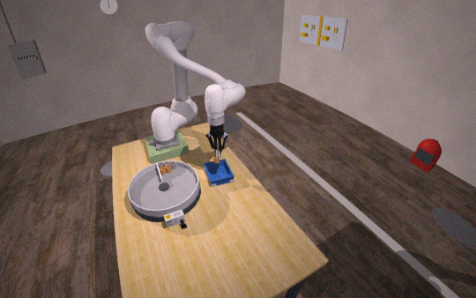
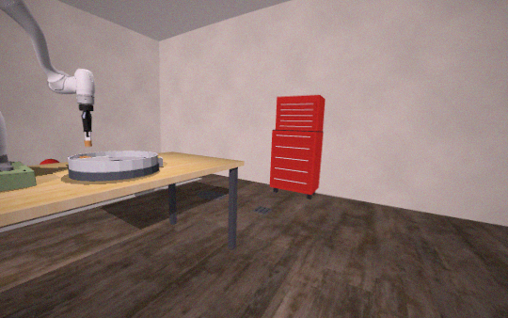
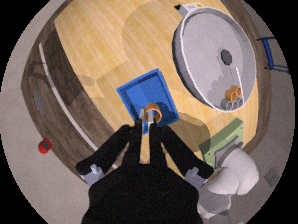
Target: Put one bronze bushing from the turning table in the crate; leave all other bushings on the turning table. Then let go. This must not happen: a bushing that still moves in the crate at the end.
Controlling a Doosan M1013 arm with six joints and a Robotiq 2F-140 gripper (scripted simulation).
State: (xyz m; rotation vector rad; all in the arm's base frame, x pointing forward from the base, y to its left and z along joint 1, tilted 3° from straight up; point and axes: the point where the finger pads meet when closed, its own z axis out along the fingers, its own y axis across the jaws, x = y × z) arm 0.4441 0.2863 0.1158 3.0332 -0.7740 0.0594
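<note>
End eff. low, pointing down w/ bushing

The crate looks like matt blue plastic, the table pale grained wood.

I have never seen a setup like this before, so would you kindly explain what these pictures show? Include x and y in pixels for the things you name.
The machine is a single white robot arm [image 1: 214, 100] [image 2: 85, 84], bolted to a green base block [image 1: 169, 153] [image 2: 19, 176] [image 3: 225, 141] on a wooden table. The black end effector [image 1: 217, 150] [image 2: 87, 133] [image 3: 146, 114] is its two-fingered hand.

The top picture looks down at an angle from beyond the table's end. The exterior one looks from the side, nearly level with the tabletop. The wrist one looks past the fingers from the arm's own wrist.

On the table are a round gray turning table [image 1: 181, 191] [image 2: 113, 166] [image 3: 207, 65], carrying a few small parts, at least two bronze, and a blue crate [image 1: 219, 174] [image 3: 137, 90].

The fingers hold one bronze bushing [image 1: 216, 160] [image 2: 87, 143] [image 3: 158, 108] in the air, over or near the crate's edge.
</note>
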